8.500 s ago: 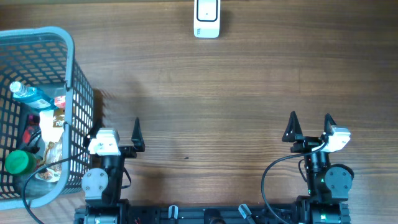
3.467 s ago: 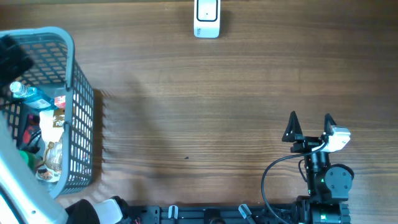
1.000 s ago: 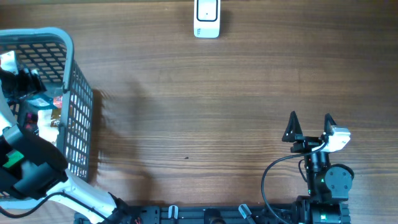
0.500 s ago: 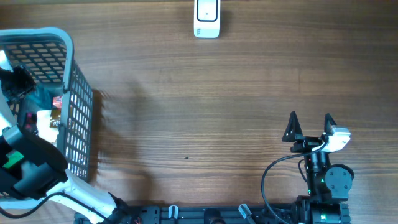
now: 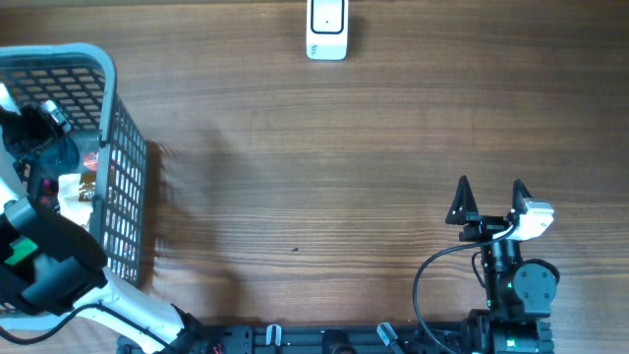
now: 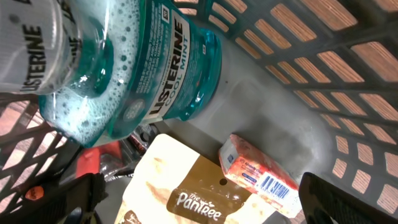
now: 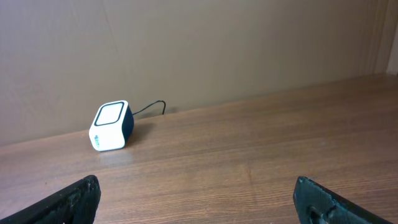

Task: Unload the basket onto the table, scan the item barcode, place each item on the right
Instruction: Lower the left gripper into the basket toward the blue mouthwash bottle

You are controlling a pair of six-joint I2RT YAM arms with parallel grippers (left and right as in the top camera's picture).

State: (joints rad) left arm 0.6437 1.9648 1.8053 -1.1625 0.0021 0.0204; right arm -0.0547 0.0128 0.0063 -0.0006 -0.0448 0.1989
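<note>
Left gripper [image 6: 214, 200] spread near basket wall [image 6: 267, 106] | mouthwash bottle [image 6: 155, 62] just ahead

Wooden table [image 5: 344, 167], grey basket [image 5: 123, 197], white scanner [image 5: 326, 29]

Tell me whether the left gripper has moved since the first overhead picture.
Yes. The left gripper has left its spot just right of the basket and now reaches down inside it.
</note>
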